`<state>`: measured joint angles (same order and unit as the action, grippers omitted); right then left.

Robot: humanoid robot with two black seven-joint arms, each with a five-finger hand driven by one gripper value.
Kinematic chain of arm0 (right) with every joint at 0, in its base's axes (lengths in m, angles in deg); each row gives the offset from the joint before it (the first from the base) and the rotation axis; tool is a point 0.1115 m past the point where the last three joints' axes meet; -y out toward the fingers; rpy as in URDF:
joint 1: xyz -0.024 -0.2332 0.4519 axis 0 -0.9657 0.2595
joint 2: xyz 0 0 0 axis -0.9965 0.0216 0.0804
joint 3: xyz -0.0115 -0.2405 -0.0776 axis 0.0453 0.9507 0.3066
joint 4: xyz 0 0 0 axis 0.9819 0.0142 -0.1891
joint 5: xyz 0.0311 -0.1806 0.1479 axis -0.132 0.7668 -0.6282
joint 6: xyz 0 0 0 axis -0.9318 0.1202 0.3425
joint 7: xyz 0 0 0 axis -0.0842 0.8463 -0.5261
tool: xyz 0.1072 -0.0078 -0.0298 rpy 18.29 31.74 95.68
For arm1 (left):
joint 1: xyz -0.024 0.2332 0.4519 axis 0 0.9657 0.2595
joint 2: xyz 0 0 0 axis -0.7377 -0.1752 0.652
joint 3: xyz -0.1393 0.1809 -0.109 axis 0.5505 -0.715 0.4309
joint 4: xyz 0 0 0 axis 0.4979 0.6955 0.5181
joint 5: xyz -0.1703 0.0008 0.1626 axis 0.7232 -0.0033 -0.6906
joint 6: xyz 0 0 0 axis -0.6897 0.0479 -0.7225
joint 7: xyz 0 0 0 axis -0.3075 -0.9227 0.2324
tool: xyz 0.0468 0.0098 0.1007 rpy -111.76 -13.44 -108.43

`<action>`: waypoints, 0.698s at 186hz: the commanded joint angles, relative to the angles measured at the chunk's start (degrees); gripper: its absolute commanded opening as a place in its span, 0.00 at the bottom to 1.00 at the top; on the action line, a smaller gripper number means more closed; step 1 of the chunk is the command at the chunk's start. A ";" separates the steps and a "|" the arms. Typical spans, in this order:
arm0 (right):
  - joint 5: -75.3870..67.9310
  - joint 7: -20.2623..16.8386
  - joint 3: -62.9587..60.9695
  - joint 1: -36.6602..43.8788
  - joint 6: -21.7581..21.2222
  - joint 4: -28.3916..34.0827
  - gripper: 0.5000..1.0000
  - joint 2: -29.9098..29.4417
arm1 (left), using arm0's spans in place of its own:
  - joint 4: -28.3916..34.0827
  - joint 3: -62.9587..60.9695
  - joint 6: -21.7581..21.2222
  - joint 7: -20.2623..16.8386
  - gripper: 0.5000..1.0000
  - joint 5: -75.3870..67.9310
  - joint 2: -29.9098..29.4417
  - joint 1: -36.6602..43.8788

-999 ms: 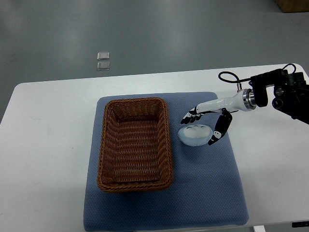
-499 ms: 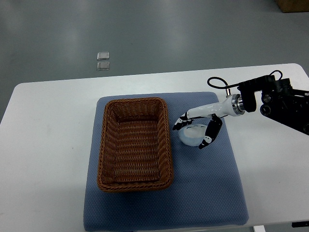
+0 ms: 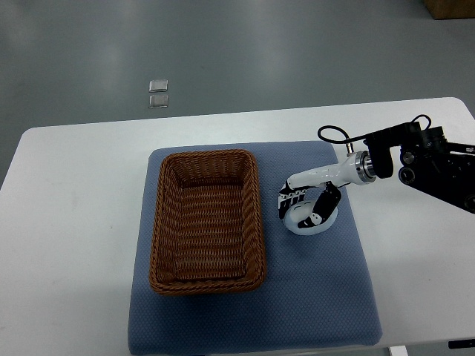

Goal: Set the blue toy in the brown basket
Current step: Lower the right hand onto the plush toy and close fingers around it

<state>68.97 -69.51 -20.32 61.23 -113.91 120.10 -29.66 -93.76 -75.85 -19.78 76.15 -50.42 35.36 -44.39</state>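
A pale blue toy [image 3: 303, 220] lies on the blue mat [image 3: 326, 289], just right of the brown wicker basket [image 3: 207, 219]. My right hand [image 3: 304, 208] reaches in from the right edge and sits on top of the toy. Its black-tipped fingers [image 3: 289, 200] curl down over the toy's left side and the thumb presses its right side, so the hand is shut on the toy. Only part of the toy is covered by the hand. The basket holds nothing. The left arm does not show.
The mat lies on a white table [image 3: 74, 222]. Two small clear squares [image 3: 158, 93] sit on the grey floor beyond the table's far edge. A black cable [image 3: 338, 135] loops over my right wrist.
My right hand has come down and left over the toy, and its fingers have gone from spread to curled around it. The toy has shifted slightly.
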 commanded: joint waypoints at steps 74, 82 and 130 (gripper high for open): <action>0.02 0.00 -0.27 0.41 -0.09 -0.08 0.07 0.17 | 0.00 0.00 0.00 0.00 1.00 0.00 0.00 0.00; 0.02 0.00 -0.27 0.41 -0.09 0.00 0.05 0.17 | 0.00 0.00 0.00 0.00 1.00 0.00 0.00 0.00; 0.02 0.00 -0.79 1.29 0.00 -0.35 0.02 0.26 | 0.00 0.00 0.00 0.00 1.00 0.00 0.00 0.00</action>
<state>68.98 -69.51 -21.03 61.83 -113.99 119.96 -29.34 -93.76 -75.84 -19.78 76.15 -50.42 35.36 -44.39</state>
